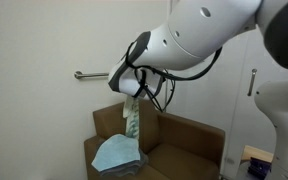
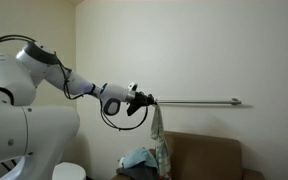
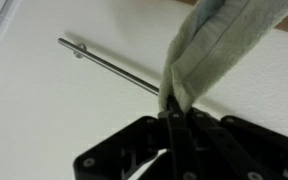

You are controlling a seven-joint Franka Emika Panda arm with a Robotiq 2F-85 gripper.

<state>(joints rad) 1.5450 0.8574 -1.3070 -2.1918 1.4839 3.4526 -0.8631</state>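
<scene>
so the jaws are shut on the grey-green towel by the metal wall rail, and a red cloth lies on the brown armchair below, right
Not quite: the cloth on the brown armchair is light blue, not red, as an exterior view shows. The jaws are shut on the grey-green towel by the metal wall rail.

Soft, even, warm indoor light; thin shadow beside rail (image 3: 114, 67) on wall (image 3: 44, 120). Low resolution throughout; cloth (image 3: 219, 45) blurred in wrist view, near foreground dark.
</scene>
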